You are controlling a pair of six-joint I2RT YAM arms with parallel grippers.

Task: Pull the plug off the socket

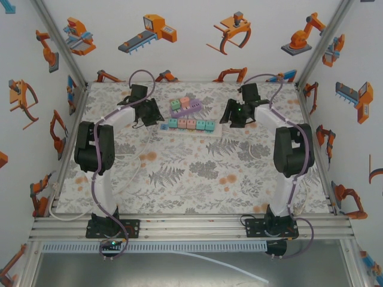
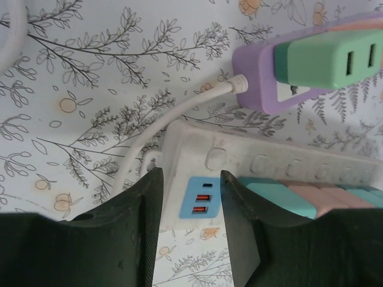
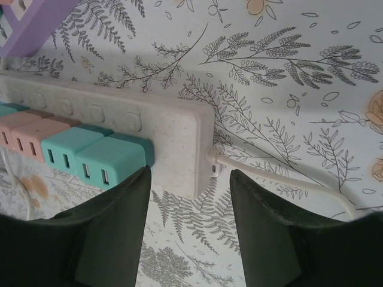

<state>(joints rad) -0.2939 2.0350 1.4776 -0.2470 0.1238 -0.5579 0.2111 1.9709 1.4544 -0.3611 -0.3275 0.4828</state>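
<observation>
at frame bottom, the left gripper (image 2: 191,179) gapes released, flanking an empty blue socket (image 2: 202,197) in the white socket strip (image 2: 239,156). the right gripper (image 3: 190,176), also released, sits by 2 teal plugs (image 3: 114,158), center left. purple strip (image 2: 254,72) beyond.

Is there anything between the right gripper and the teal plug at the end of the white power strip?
Nothing visible does. The right gripper is open at the end of the white power strip, and the teal plug sits just beside one finger. The cable leaves the strip on the other side, away from the plug.
</observation>
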